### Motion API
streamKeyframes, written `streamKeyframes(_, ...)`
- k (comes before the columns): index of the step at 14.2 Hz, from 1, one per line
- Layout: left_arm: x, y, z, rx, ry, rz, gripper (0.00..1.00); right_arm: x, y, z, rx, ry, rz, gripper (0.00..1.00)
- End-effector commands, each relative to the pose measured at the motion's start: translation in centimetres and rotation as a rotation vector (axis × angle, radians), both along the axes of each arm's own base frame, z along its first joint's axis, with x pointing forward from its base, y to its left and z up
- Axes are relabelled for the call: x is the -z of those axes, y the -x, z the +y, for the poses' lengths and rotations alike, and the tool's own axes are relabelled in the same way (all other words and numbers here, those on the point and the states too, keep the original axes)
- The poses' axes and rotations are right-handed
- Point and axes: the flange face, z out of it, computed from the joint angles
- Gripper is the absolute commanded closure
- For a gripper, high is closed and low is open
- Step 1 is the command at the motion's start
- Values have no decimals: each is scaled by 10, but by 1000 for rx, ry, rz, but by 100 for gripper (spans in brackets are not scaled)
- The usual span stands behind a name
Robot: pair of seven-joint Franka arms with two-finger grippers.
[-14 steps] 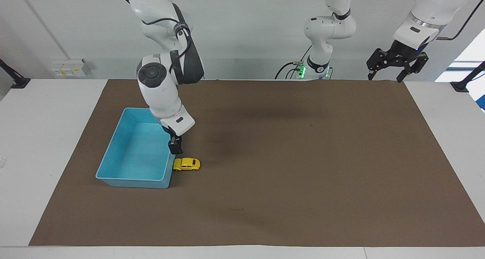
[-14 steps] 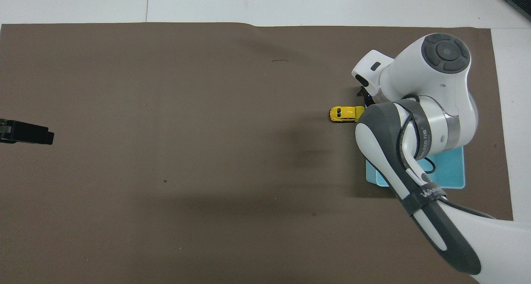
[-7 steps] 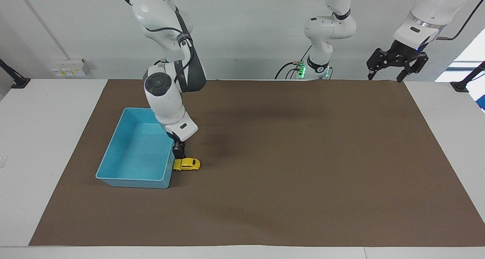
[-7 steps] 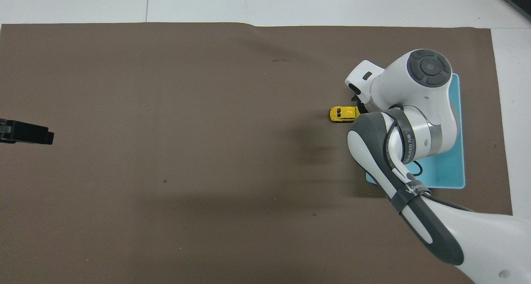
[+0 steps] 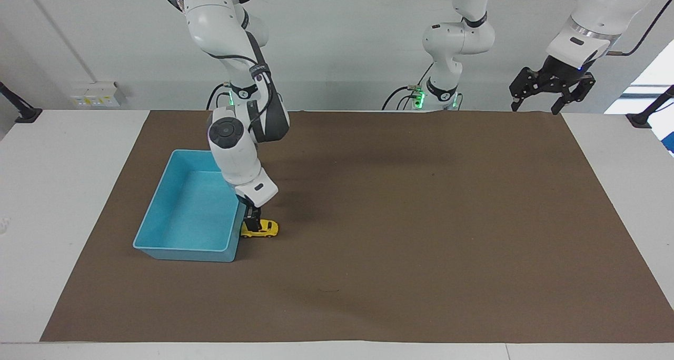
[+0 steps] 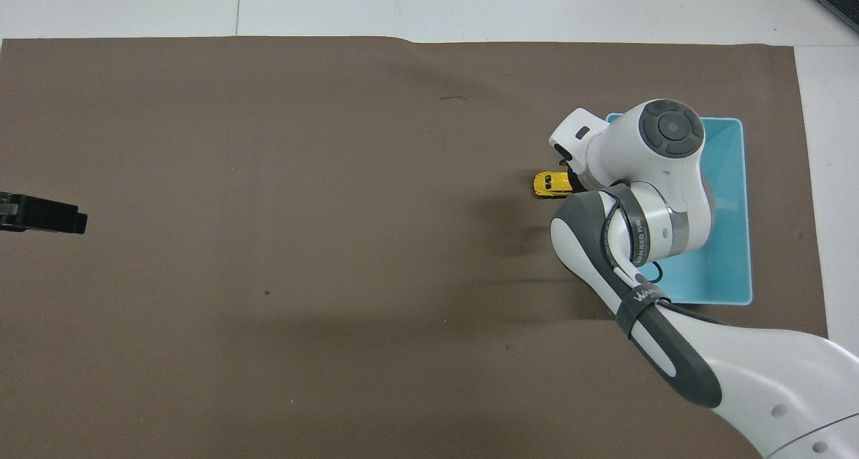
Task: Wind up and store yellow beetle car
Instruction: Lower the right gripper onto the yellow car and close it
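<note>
Starting from the robots' end: your left gripper (image 5: 550,92) just waits up by its base at the mat's edge, fingers spread and holding nothing. Next out is the blue bin (image 5: 158,212) toward the right arm's end of the brown mat (image 5: 421,218), nothing in it as far as you can see. The yellow beetle car (image 5: 260,228) sits on the mat just beside the bin's wall, at the corner farther from the robots. Your right gripper (image 5: 252,224) is down right at the car's bin-side end, maybe straddling it, but I can't tell how wide it's open or whether it has a hold.

Progress-wise, I'd say early: car not in the bin, winding and storing both left.

Count: one car, one bin, two arms.
</note>
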Motion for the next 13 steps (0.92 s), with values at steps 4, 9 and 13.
streamKeyframes(4, -4, 5, 4, 7, -10, 4, 0, 14, -1, -1, -24, 4, -27, 0)
streamKeyframes(9, -4, 5, 4, 7, -10, 4, 0, 33, -1, -2, -25, 2, -40, 0)
streamKeyframes(13, -4, 5, 4, 7, -10, 4, 0, 34, 0, -3, -28, 3, -39, 0)
